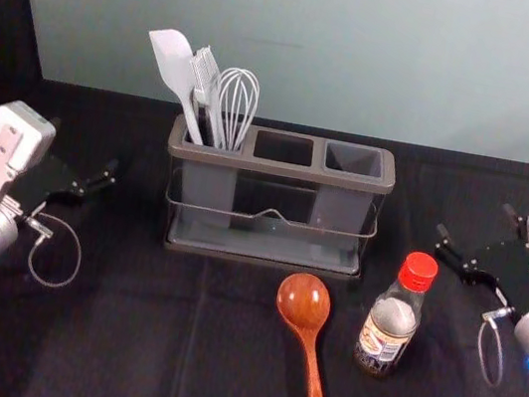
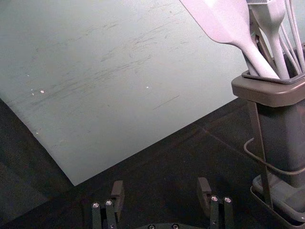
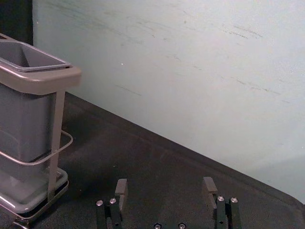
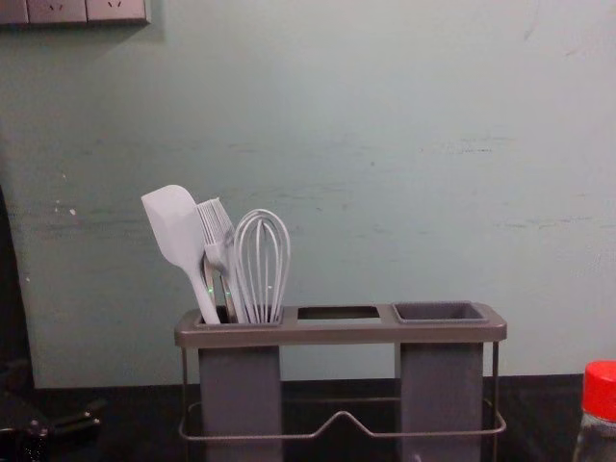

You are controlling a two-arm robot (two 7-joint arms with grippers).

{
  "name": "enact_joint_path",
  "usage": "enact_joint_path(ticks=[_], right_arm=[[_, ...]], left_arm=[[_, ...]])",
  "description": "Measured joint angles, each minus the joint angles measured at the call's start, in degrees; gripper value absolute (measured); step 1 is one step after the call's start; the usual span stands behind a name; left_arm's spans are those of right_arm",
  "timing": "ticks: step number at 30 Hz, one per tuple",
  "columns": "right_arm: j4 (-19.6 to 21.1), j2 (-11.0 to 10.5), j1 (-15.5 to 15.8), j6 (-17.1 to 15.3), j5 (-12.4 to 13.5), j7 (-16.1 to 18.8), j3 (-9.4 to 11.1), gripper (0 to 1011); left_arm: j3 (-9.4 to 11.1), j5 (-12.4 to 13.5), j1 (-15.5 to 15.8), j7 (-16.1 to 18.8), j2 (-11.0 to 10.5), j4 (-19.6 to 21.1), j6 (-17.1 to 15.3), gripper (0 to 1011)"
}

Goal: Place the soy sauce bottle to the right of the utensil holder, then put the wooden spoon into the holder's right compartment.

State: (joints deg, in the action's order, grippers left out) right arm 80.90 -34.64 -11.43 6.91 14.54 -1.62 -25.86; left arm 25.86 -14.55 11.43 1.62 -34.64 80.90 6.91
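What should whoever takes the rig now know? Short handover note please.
Left gripper: open, holding nothing, out to the left of the utensil holder.
Right gripper: open, holding nothing, out to the right of the bottle.
Soy sauce bottle: upright, forward of the holder's right end, cap on.
Wooden spoon: lying in front of the holder, bowl toward it.
Done: neither placement, as I read it.
Left: bottle beside the holder on the right, then spoon into the right compartment.
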Motion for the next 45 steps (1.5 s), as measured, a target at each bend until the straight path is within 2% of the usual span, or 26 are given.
enact_joint_path(ticks=[41,45], right_arm=[[0.00,0.00,0.00,0.00,0.00,0.00,0.00,1002],[1.50,-0.60,1.64,0.06,0.02,0.01,1.02,1003]], left_arm=[[0.00,0.00,0.00,0.00,0.00,0.00,0.00,1005],[0.00,0.00,0.00,0.00,0.00,0.00,0.00,1005]])
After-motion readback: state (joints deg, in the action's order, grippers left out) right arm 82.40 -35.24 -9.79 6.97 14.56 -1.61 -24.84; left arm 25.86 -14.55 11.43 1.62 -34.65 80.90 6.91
